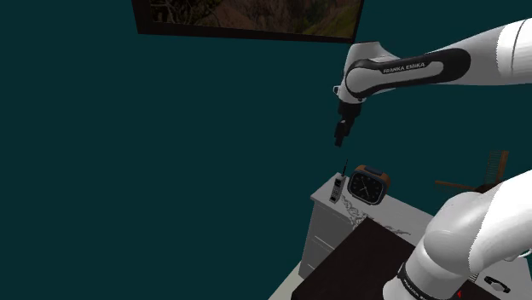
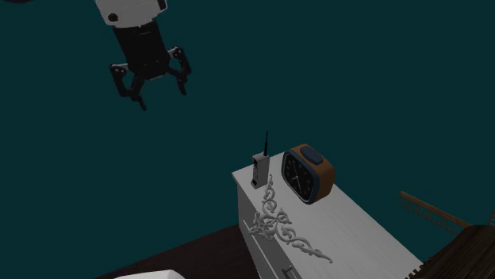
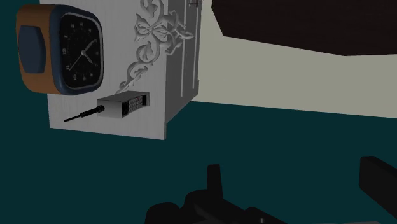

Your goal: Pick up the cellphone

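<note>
The gripper's two black fingers (image 3: 214, 181) stand spread apart with nothing between them, and past their tips are only teal wall and a strip of pale floor (image 3: 286, 95). The cellphone (image 3: 124, 104) is well beyond the fingertips and off to one side of the gap, not between them and not touched. It is a small grey handset with a dark keypad and a thin black antenna, standing close to the edge of a white cabinet (image 3: 172, 76) with carved scrollwork. Just beside it on the same top stands a clock (image 3: 60, 49) with an orange case, a blue rim and a black face; the two are near each other but apart. In the shoulder view the gripper (image 1: 341, 135) hangs from the white arm, pointing down, almost straight above the cellphone (image 1: 340, 187) with a clear stretch of wall between them; the clock (image 1: 372, 184) stands to that view's right of the phone on the cabinet (image 1: 328, 230). In the second exterior view the gripper (image 2: 159, 91) is high at the upper left, fingers parted, while the cellphone (image 2: 259, 170) stands upright at the cabinet's (image 2: 349, 230) near corner, antenna up, with the clock (image 2: 308, 173) next to it.
</note>
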{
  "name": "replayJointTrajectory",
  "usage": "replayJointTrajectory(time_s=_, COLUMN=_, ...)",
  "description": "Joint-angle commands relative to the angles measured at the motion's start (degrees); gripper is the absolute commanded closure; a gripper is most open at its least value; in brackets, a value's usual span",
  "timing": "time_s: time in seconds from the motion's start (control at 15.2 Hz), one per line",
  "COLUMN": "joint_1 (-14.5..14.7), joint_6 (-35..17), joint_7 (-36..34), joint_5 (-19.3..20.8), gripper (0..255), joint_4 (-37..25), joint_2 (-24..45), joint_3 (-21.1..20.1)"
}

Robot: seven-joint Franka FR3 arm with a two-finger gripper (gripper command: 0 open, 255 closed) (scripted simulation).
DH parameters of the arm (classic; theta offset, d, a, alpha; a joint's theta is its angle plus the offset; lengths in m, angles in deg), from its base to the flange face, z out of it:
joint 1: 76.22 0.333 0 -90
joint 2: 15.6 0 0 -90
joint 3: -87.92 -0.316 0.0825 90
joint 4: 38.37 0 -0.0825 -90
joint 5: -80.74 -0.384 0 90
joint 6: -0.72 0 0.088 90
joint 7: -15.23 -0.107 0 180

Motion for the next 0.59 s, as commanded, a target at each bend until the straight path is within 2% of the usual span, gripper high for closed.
replayJointTrajectory(time_s=0.0, joint_1=-0.39, joint_6=-1.80, joint_7=2.20, joint_5=0.08, gripper=0, joint_4=-1.16, joint_2=3.76, joint_3=1.84)
replayJointTrajectory(time_s=0.53, joint_1=-2.04, joint_6=-8.03, joint_7=11.41, joint_5=-2.25, gripper=0, joint_4=-7.49, joint_2=19.99, joint_3=8.05)
